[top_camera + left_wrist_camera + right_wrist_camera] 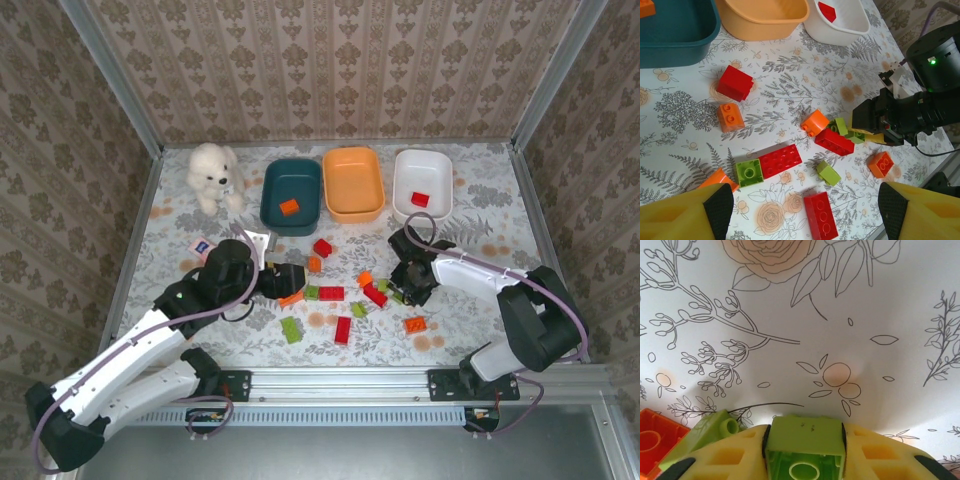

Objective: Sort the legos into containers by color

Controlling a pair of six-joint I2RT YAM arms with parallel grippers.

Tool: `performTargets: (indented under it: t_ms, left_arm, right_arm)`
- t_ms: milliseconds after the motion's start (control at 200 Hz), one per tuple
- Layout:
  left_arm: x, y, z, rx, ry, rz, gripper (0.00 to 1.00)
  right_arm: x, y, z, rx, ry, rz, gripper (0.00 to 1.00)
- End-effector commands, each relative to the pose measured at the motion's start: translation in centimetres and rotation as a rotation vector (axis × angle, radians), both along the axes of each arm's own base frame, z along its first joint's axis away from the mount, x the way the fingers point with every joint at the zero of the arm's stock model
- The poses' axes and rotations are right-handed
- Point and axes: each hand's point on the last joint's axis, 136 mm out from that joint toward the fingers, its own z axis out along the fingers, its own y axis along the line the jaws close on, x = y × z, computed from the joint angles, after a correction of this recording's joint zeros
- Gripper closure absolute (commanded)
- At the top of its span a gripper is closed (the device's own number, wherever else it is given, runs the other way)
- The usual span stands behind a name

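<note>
Nearest the overhead lens, saw both arm bases (pixel 225 383) at the rail (pixel 340 380). Farther up the worktop (pixel 480 200), found the left hand (pixel 287 283), held apart, over loose legos (pixel 331 293) and the right hand (pixel 405 290) down among others. Noted the teal tub (pixel 270 195) holding an orange brick (pixel 289 207), the orange tub (pixel 353 185), the white tub (pixel 440 175) holding a red brick (pixel 420 199); plush bear (pixel 212 175) and small carton (pixel 202 246) left of them.

From the left wrist, saw yellow fingers (pixel 685 215) wide apart above more legos in red, green and orange, right arm (pixel 940 60) crowding the far side.

From the right wrist, found that hand clamped on a green lego (pixel 805 445), another green brick (pixel 705 432) just beside it.
</note>
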Motion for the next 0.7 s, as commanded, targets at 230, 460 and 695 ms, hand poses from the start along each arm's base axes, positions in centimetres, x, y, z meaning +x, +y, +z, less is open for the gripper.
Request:
performTargets:
  t_ms: [230, 460, 695]
  left_arm:
    - [4.0, -0.1, 5.1, -0.131, -0.050, 0.142, 0.17]
    - [8.9, 0.7, 6.4, -0.146, -0.009, 0.231, 0.17]
    - [11.2, 1.7, 6.8, -0.139, -0.002, 0.278, 0.17]
  right_arm:
    - [8.2, 2.8, 12.9, -0.112, -0.362, 0.269, 0.70]
    - [17.4, 8.4, 14.5, -0.108, -0.439, 0.394, 0.70]
    - [25.3, 9.8, 11.1, -0.068, -0.402, 0.363, 0.71]
